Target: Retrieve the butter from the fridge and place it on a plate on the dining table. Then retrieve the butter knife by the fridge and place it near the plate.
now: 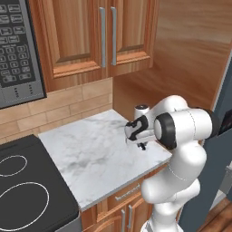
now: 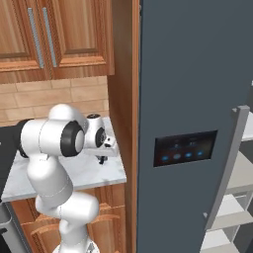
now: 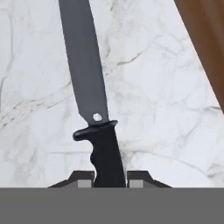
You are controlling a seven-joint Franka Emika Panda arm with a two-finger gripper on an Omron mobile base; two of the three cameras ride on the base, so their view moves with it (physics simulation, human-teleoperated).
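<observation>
The butter knife [image 3: 94, 113] fills the hand view: a grey blade running up the frame and a black handle at the bottom, over the marble counter [image 3: 166, 131]. My gripper [image 3: 109, 179] is shut on that handle, one fingertip tight against each side. From the base views the gripper [image 1: 142, 146] [image 2: 102, 159] points down just above the counter's right end, beside the fridge [image 2: 197, 74]. I cannot tell whether the knife rests on the marble or hangs just above it. The butter, plate and dining table are out of view.
The marble counter [image 1: 90, 154] sits over wooden cabinets, with a black stovetop [image 1: 27, 190] to its left and a microwave [image 1: 18, 50] above. A wooden side panel [image 2: 123, 99] separates counter and fridge. The fridge door stands ajar, its handle [image 2: 227, 163] before pale shelves [image 2: 239, 180].
</observation>
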